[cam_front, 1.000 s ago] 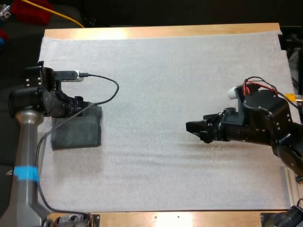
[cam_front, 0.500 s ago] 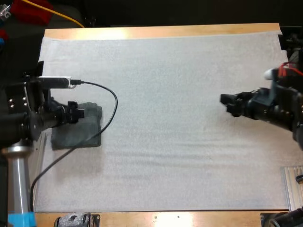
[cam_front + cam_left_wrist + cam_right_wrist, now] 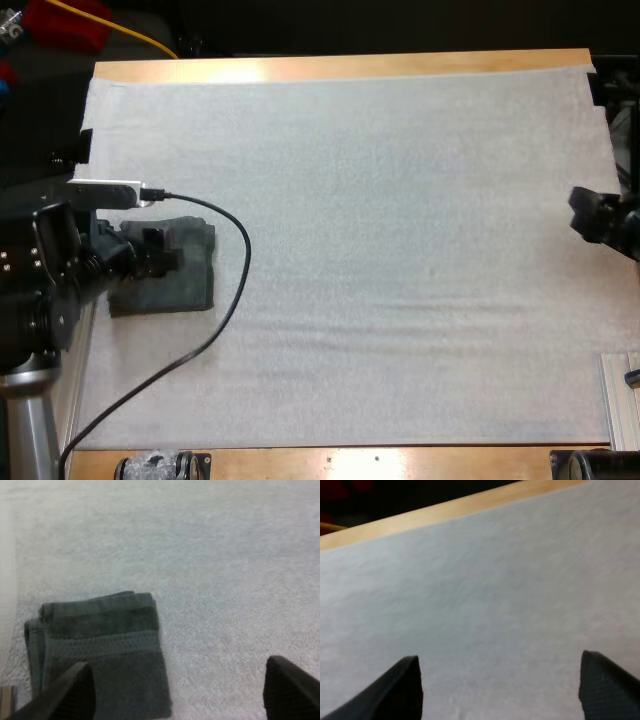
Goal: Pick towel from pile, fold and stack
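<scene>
High view, table: a wooden table (image 3: 340,68) carries a white mat (image 3: 380,250) that covers nearly all of it.
High view, towel: one dark grey-green folded towel (image 3: 185,285) lies flat near the mat's left edge, roughly midway between the near and far sides.
High view, left gripper: the left gripper (image 3: 155,250) reaches in from the left, and its tip overlaps the towel's far left part.
High view, right gripper: the right gripper (image 3: 590,215) sits at the mat's right edge, well apart from the towel, and points toward the middle of the mat.
Left wrist view, fingers: the two black fingers (image 3: 75,692) stand wide apart with nothing pinched between them.
Left wrist view, towel: it is a neat rectangle with a woven band across it and layered edges along one side. One finger overlaps its nearest edge, but I cannot tell whether it touches the cloth. The other finger is over bare mat.
Right wrist view, fingers: the two black fingers (image 3: 612,687) are spread wide over bare mat and grip nothing.
Right wrist view, table: a strip of the wooden edge runs beyond the mat's far side.
</scene>
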